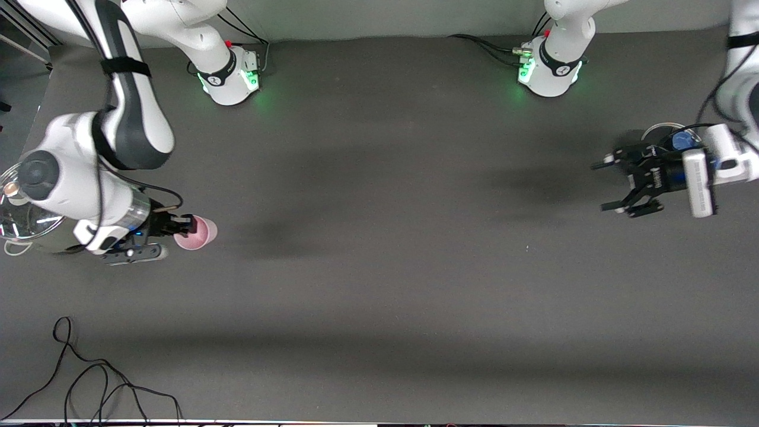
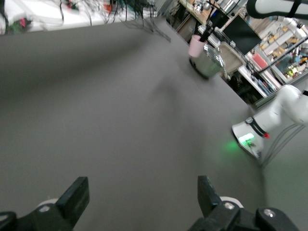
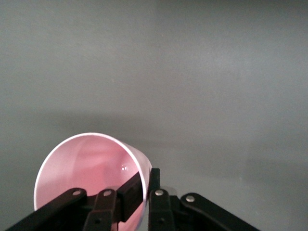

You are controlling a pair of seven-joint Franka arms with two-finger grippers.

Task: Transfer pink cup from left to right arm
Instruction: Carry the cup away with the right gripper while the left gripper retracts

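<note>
Grey matte tabletop [image 1: 379, 284], wide and mostly bare; loose black cable [image 1: 89, 379] at the edge nearest the front camera, toward the right arm's end.

Right arm [image 1: 118, 118]: you have it folded down at its own end of the table. Beside and partly under it, a glass-lidded pot [image 1: 18, 219].

Left arm [image 1: 738, 89]: moving at its own end. Left gripper [image 1: 616, 185] hangs over bare table with fingers spread wide and nothing between them; the left wrist view confirms the gap.

Right gripper [image 1: 184, 225]: clamped on the pink cup [image 1: 198, 232]. In the right wrist view one finger [image 3: 127, 190] sits inside the rim, the other outside, pinching the wall of the cup. Cup is tilted, mouth toward the wrist camera, and looks to be held well above the table.

Judgement: the cup is already with the right arm, so the handover reads as done or nearly so.

Advice for you: a wall pinch is thin purchase on a smooth tapered cup. Move slowly, avoid wrist twists that could pivot the cup, and keep the clamp force steady. Keep the elbow wide of the pot. Keep the left arm at its own end.
</note>
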